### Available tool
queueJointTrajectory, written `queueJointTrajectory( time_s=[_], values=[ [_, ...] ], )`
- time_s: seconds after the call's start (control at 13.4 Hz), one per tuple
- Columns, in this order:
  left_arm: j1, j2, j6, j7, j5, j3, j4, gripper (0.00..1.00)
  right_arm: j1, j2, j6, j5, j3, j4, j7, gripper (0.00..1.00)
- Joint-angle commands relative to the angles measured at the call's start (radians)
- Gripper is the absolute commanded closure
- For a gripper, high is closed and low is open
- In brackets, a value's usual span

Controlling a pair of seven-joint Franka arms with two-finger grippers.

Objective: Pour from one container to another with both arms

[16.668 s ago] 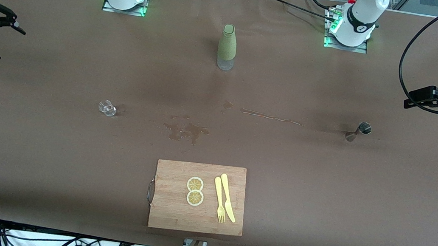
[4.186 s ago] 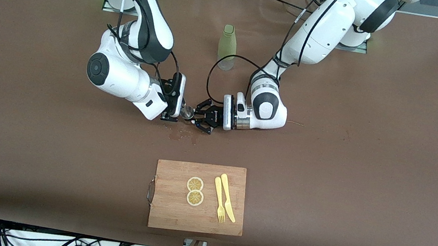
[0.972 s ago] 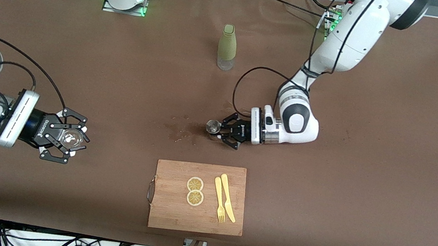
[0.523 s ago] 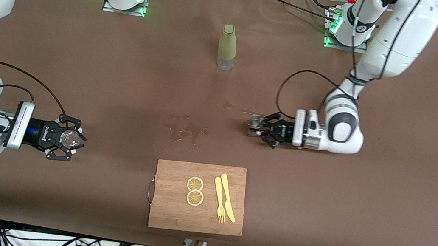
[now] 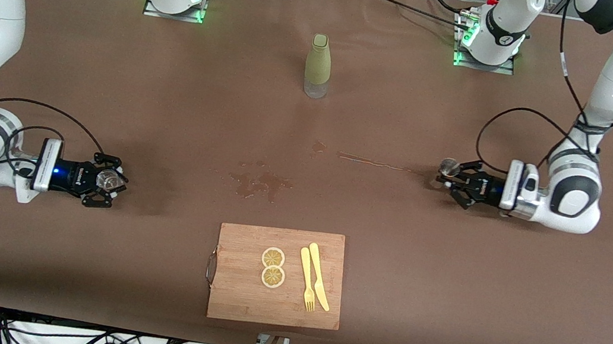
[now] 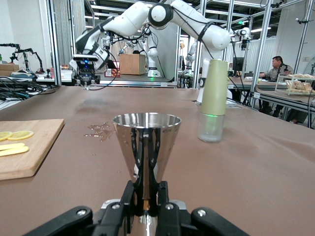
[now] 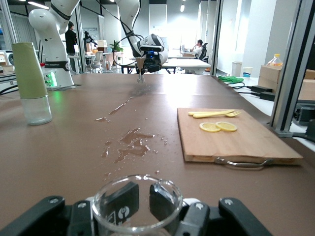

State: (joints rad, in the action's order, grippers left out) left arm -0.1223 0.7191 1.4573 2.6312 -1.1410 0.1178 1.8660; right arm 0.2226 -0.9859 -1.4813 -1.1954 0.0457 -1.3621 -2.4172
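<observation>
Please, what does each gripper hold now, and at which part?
Left gripper: shut on the steel jigger, at its narrow waist. Right gripper: shut on the small clear glass, across its wall.

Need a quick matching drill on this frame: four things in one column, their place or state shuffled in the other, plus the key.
Things:
1. metal jigger
2. clear glass cup
3. green bottle
4. lemon slices

Places or states:
A. on the cutting board
B. held in the right gripper
C. standing upright between the two arm bases
D. held in the left gripper

Pairs: 1-D, 2-B, 3-C, 4-A
</observation>
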Motion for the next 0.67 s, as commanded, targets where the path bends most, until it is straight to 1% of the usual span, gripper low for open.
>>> queueJointTrajectory(
  time_s=[0.0,0.07,0.3,0.37,0.6],
  values=[
    [-0.026,-0.015,-0.041,0.081,0.072,0.040,0.007,1.00,0.024,0.010,0.006,0.011,-0.014,-0.078,-0.059,0.80],
    [-0.043,-0.009,-0.060,0.134,0.079,0.052,0.007,1.00,0.026,0.009,0.003,0.017,-0.012,-0.106,-0.063,0.80],
    [-0.057,0.043,-0.115,0.259,0.098,0.141,0.004,1.00,0.026,0.001,-0.008,0.019,0.006,-0.140,-0.091,0.80],
    [-0.071,0.046,-0.118,0.286,0.115,0.155,0.004,1.00,0.026,-0.010,-0.010,0.019,0.012,-0.140,-0.106,0.80],
    [-0.086,0.069,-0.121,0.364,0.118,0.186,0.004,1.00,0.026,-0.036,-0.013,0.019,0.020,-0.143,-0.151,0.80]
  ],
)
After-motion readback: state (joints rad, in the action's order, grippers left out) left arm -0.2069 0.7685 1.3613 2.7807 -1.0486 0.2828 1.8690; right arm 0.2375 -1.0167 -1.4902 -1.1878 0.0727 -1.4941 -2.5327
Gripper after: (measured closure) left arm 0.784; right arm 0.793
